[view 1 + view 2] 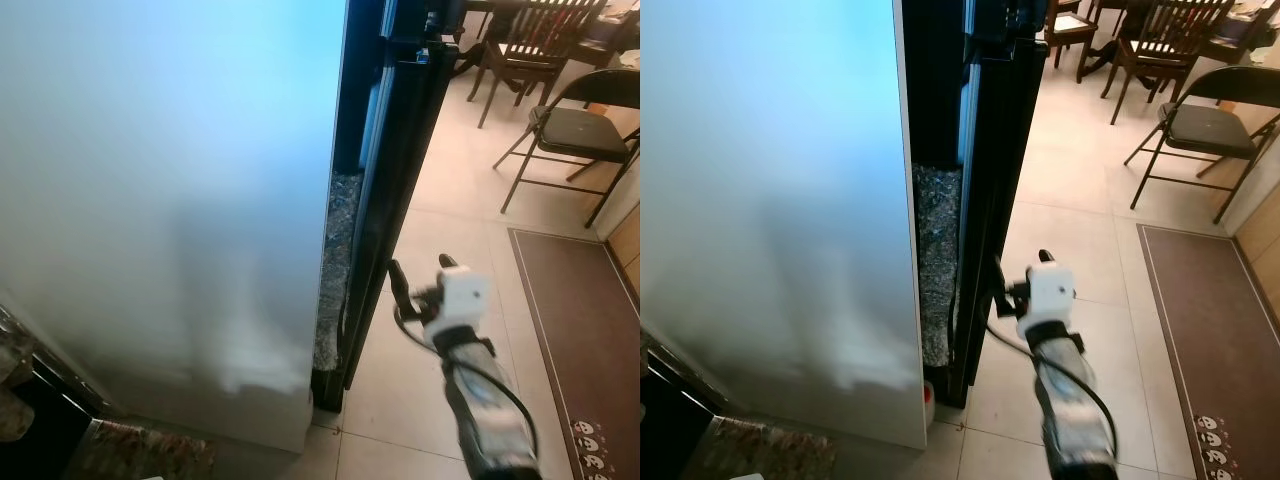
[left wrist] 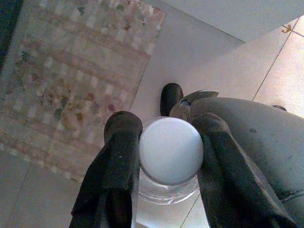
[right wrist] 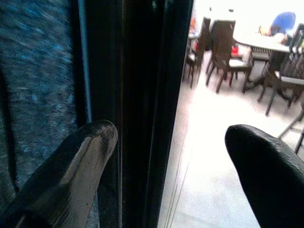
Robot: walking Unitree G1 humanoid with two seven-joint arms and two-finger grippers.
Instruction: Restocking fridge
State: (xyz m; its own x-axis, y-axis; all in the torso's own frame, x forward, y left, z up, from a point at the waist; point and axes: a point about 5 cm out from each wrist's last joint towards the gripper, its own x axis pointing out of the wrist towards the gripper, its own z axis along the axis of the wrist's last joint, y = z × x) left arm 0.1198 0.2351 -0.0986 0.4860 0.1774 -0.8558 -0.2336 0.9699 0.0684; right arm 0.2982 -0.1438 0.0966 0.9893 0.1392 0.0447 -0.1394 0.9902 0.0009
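Right arm stretched forward and low, right gripper [image 1: 418,278] at the edge of the black fridge door [image 1: 395,190], fingers spread wide with nothing between them; in the right wrist view one finger [image 3: 71,166] sits right against the door edge, the other out over the tile floor [image 1: 450,190]. Left gripper [image 2: 161,156] points down at the floor, fingers clamped on both sides of a clear bottle [image 2: 168,187] just under its white cap [image 2: 171,151]; bottle upright, long axis vertical, cap toward the wrist camera, patterned rug [image 2: 71,76] below. Folding chair [image 1: 575,125] well behind
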